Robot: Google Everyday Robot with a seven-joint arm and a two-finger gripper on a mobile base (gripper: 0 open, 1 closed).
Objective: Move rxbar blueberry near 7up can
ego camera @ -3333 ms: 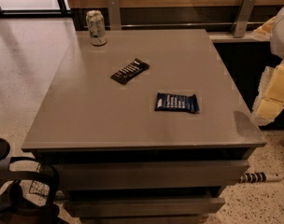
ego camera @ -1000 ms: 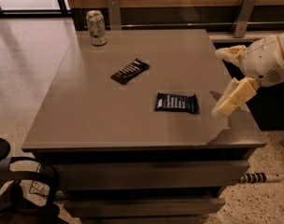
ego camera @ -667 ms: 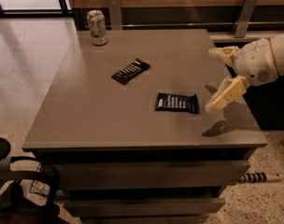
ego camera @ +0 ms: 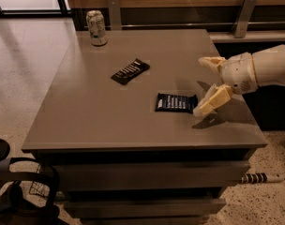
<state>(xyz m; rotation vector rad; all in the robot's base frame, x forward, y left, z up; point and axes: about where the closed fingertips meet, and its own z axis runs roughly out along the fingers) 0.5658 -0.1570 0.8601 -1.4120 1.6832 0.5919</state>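
Observation:
The rxbar blueberry (ego camera: pixel 176 102), a flat dark blue bar with pale lettering, lies on the grey table (ego camera: pixel 105 121) right of centre. The 7up can (ego camera: pixel 96 28) stands upright at the table's far left corner. My gripper (ego camera: pixel 208 84) reaches in from the right, just right of the blue bar and a little above the table. Its pale fingers are spread apart, one far finger (ego camera: pixel 212 62) and one near finger (ego camera: pixel 213 102) whose tip is close to the bar's right end. It holds nothing.
A black-wrapped bar (ego camera: pixel 130 71) with white lettering lies between the can and the blue bar. A wall with metal brackets (ego camera: pixel 113 12) runs behind the table. A dark chair base (ego camera: pixel 20 196) sits at lower left on the floor.
My gripper has come in from the right edge and moved left and down toward the blue bar's right end. The bars and the can have not moved.

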